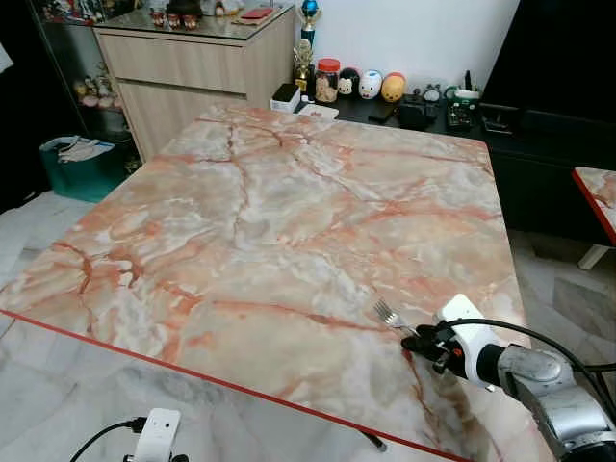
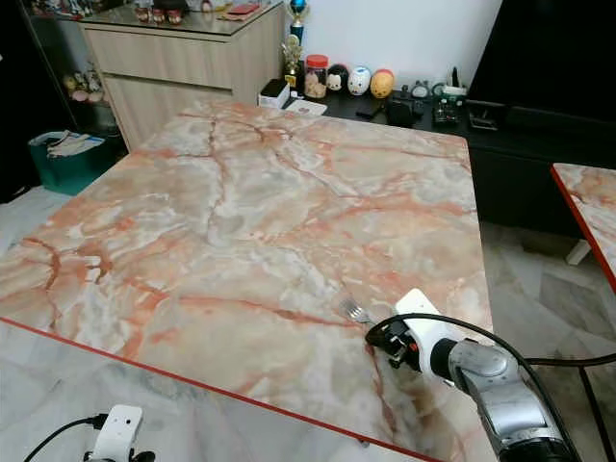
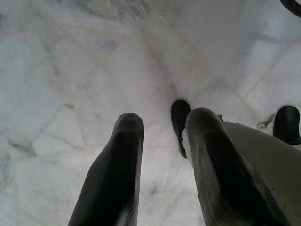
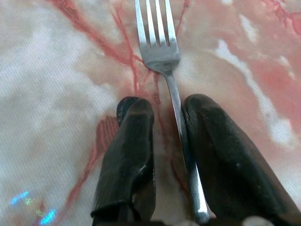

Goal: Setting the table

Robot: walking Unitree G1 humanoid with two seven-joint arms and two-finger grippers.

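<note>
Holding my right gripper [image 1: 421, 339] low over the near right corner of the marble table [image 1: 289, 192], I see the fork [image 4: 162, 52] lying flat on the stone, tines pointing away from me toward the middle of the table. In the right wrist view its handle runs between the two black fingers [image 4: 127, 155], lying against the inner face of one while a clear gap shows to the other, so I read the jaws as spread, not pinching. The left gripper [image 3: 162, 160] hangs idle below table height with its fingers apart, looking down at pale floor tiles [image 3: 70, 70].

My worry is the withdrawal. With the handle resting against one finger, any sideways drift as I pull back could drag the fork askew or spin it on the smooth marble. It sits well in from the table's red front edge, but a backward drag might pull it toward the drop. Lifting straight up before retreating seems safest. I cannot tell whether the fingertips are touching the stone; if they are, scraping could jolt the fork too.
</note>
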